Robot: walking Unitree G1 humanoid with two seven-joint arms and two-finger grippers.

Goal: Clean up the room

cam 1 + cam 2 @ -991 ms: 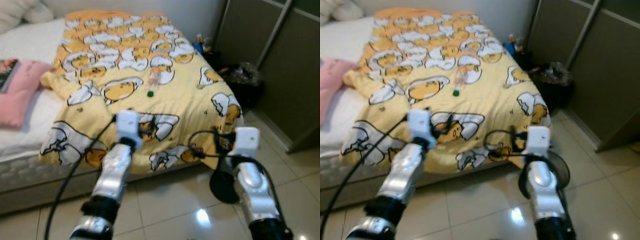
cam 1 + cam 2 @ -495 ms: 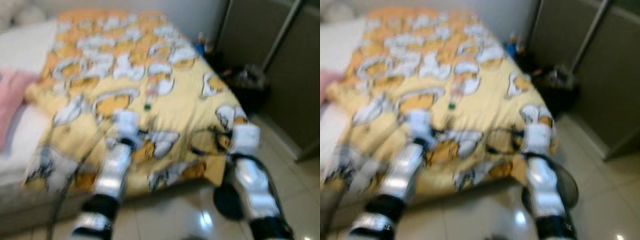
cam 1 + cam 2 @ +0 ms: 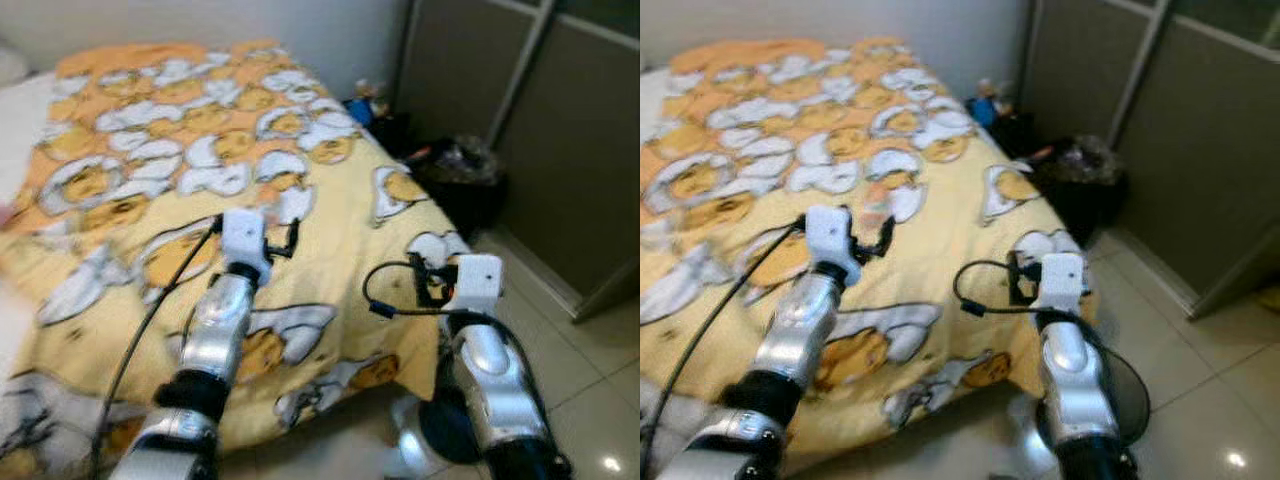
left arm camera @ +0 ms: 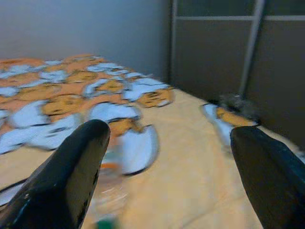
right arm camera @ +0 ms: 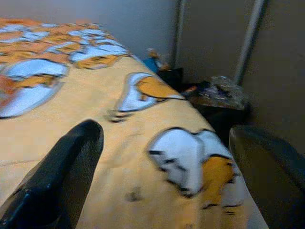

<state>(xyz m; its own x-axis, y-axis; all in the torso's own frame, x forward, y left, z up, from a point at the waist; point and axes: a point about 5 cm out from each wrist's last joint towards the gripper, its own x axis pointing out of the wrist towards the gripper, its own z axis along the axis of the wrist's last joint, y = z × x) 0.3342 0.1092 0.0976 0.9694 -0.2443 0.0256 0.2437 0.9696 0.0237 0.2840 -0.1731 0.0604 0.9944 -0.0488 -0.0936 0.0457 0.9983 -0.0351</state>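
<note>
**Robot at bed edge, left arm reaching toward bottle, nothing picked up yet**

Bed (image 3: 60, 400) takes up most of the head views, covered by a yellow duvet (image 3: 340, 230) with an egg-character print, rumpled and hanging over the near edge. Grey sliding wardrobe doors (image 3: 560, 150) stand on the robot's right, tiled floor (image 3: 600, 400) below them. In the corner between bed and wardrobe: a dark bin (image 3: 462, 185) lined with a crinkled bag, and some small blue and coloured items (image 3: 362, 103) on the floor against the wall, too small to identify.

Left gripper (image 4: 167, 167) is held out over the duvet, fingers spread wide, holding nothing. Right gripper (image 5: 167, 171) is near the bed's foot corner, above the duvet edge, also wide open and empty.

The task's thing looks like a clear plastic bottle (image 4: 107, 191) with an orange label and green cap, lying on the duvet just beyond the left gripper's fingers, blurred in the left wrist view. In the head views it still shows in part, just past the left gripper.

Progress, as a judgement: early. Bottle not yet grasped, not yet binned. Duvet still untidy and corner clutter still on the floor. Likely next: close in on the bottle, grasp it, carry it to the bin.
</note>
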